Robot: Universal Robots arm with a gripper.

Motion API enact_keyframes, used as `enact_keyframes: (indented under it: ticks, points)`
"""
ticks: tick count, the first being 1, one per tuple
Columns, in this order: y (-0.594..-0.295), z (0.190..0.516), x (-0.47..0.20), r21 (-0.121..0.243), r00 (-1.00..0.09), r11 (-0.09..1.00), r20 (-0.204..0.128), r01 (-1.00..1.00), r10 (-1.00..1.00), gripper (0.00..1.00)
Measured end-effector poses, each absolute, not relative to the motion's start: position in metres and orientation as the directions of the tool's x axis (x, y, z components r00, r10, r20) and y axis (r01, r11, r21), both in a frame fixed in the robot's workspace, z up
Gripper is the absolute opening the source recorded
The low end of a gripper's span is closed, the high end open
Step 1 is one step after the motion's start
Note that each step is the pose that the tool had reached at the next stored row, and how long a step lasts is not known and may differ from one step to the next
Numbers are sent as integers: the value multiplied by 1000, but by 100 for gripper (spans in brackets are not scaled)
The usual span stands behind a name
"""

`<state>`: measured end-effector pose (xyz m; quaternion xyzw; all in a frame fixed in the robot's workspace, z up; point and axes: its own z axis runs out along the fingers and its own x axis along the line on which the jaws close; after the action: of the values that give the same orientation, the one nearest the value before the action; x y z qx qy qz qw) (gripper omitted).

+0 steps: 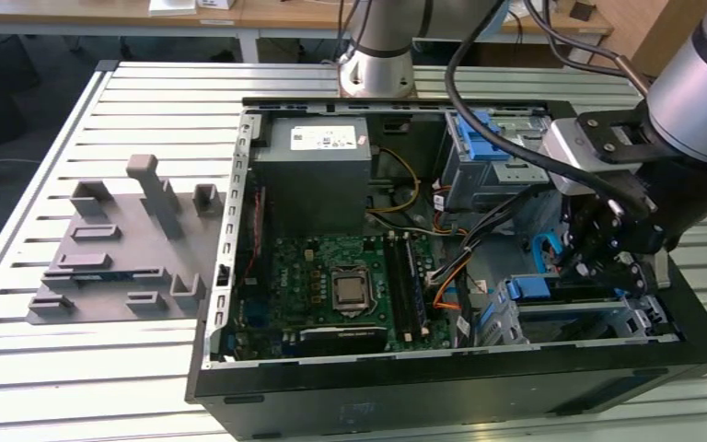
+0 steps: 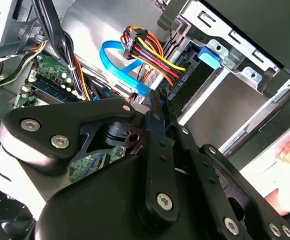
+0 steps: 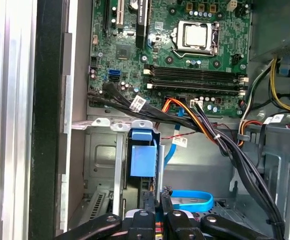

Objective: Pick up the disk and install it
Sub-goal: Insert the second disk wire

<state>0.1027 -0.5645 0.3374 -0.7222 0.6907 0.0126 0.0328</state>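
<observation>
In the exterior view my gripper (image 1: 593,262) reaches down into the open computer case (image 1: 452,382), just above the drive cage (image 1: 599,322) at the exterior view's right. The disk (image 1: 569,291) appears to lie in the cage slot, its blue plastic end (image 3: 144,160) facing the motherboard. In both wrist views the fingers (image 2: 154,107) stand close together with something thin most likely held between them. The gripper (image 3: 156,194) hovers beside the cage, close to a connector with red, yellow and orange wires (image 2: 152,55); whether it touches the connector I cannot tell.
A blue flat cable (image 2: 117,67) loops under the gripper. Black and orange cable bundles (image 3: 199,122) cross between cage and motherboard (image 1: 341,285). The grey power supply (image 1: 317,166) sits at the case's back. A grey fixture block (image 1: 121,249) lies on the table (image 1: 84,368) at the exterior view's left.
</observation>
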Motion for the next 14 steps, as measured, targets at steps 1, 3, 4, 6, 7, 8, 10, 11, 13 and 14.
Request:
enact_keyframes:
  ticks: [1,3,4,6,7,8,10,11,13,14]
  points:
    - [-565,337,103,-30,45,-44,-64,-999,-997,16]
    - [-566,336,103,-30,45,-44,-63,-999,-997,16]
    - [-567,336,103,-30,45,-44,-64,-999,-997,16]
    - [-568,335,103,-30,45,-44,-64,-999,-997,16]
    - [-568,335,103,-30,45,-44,-64,-999,-997,16]
    - [-568,335,103,-30,45,-44,-64,-999,-997,16]
    - [-569,334,103,-30,45,-44,-64,-999,-997,16]
    - [-569,334,103,-30,45,-44,-64,-999,-997,16]
    - [-569,334,103,-30,45,-44,-63,-999,-997,16]
    - [-569,334,103,-30,45,-44,-64,-999,-997,16]
